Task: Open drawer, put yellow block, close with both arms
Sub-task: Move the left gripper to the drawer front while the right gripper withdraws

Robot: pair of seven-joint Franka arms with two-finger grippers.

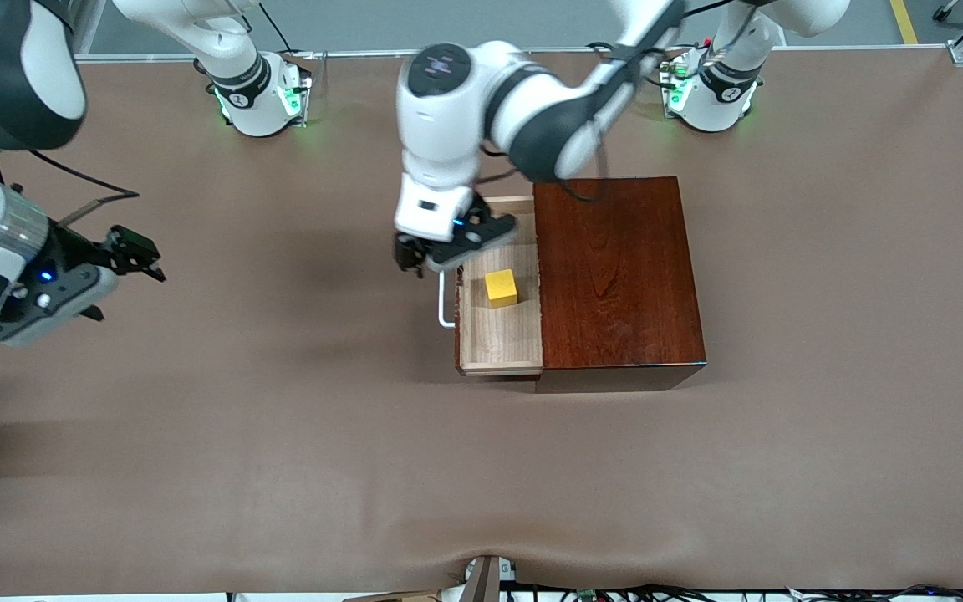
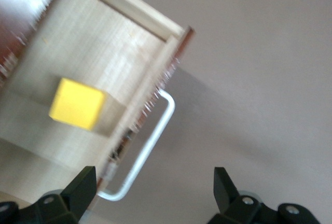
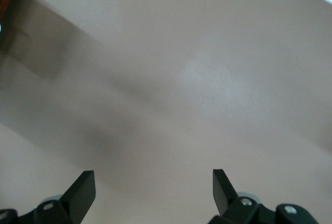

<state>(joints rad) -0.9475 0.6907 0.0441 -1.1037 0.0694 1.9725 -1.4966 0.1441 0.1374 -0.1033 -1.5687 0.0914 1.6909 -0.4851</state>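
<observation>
Working across the front view from 9 o'clock: your right gripper point(image 1: 126, 259) hangs over bare table point(image 1: 281, 435) toward the right arm's end, well apart from everything; its wrist view shows both fingers point(image 3: 83, 187) spread wide with only tabletop between them, so it carries nothing and this arm is moving. Near centre, just toward 11 o'clock, your left gripper point(image 1: 431, 251) reaches in from the base at 1 o'clock and hovers over the drawer's front edge, close to the upper end of the white handle point(image 1: 445, 303). Its wrist view shows the fingers point(image 2: 80, 185) wide apart and empty, with the handle point(image 2: 148, 149) lying between them and lower down. The drawer point(image 1: 500, 334) stands pulled out toward the right arm's end of the table, and the yellow block point(image 1: 501, 287) sits flat on its floor, roughly mid-tray, apart from the walls as far as you can tell. The wooden box point(image 1: 619, 276) sits toward 3 o'clock of the drawer. By the look of it, only the closing is left. Watch these: a push from the left gripper alone lands off-centre on the drawer front, which could skew the tray and jam it, or shove the whole box along the table. A fast shove could slide the block. Open fingers straddling the handle could snag it on retreat and drag the drawer out again.
</observation>
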